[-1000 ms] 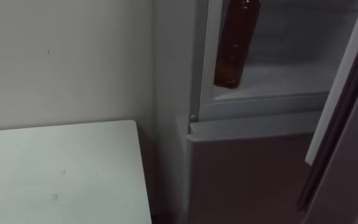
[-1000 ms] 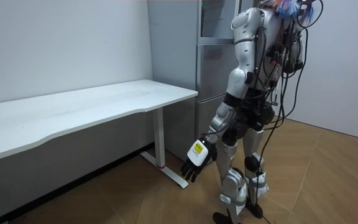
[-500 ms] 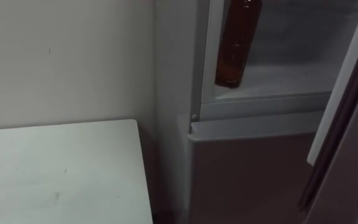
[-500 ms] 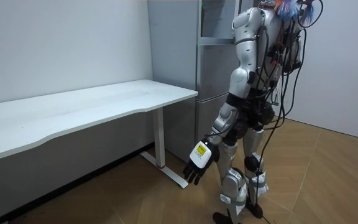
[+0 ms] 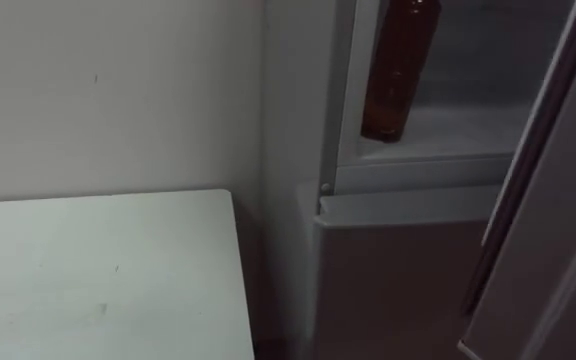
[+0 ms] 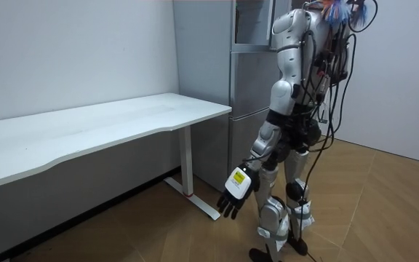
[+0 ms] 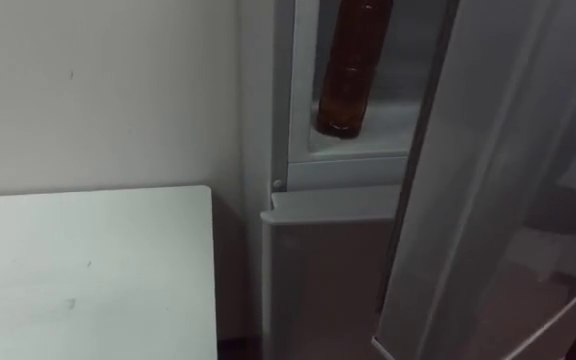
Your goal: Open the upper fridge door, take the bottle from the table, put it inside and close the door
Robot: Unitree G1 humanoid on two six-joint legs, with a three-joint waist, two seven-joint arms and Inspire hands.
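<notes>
Standing upright on both legs on a light wooden plank floor (image 6: 384, 211), close in front of a tall grey three-compartment fridge (image 6: 247, 102) and facing it.

Looking down at the fridge's left front corner. Seeing a tall amber-brown bottle (image 5: 398, 75) standing upright inside the fridge's upper compartment, resting on a pale white shelf (image 5: 463, 132) there. Sitting near the shelf's front edge and just beside the compartment's left frame, touching no hand. Running out of the top of both eye views, so leaving the bottle's neck and cap impossible to tell.

Hanging open at the fridge's right side, a pale grey upper door (image 7: 488, 200), swinging inward and covering part of the compartment. Lying shut below the upper compartment, a flat brownish-grey lower door (image 5: 398, 285).

Reaching up to the fridge's left side, a long white flat-topped table (image 6: 122, 120), with its near end just beside the fridge and only a narrow dark gap between them. Rising behind the table and left of the fridge, a plain off-white wall (image 5: 108, 90).

Dangling low beside the thigh, well below the fridge's upper compartment and well apart from the bottle, the left hand (image 6: 237, 193): released, with fingers pointing loosely down and grasping nothing.
</notes>
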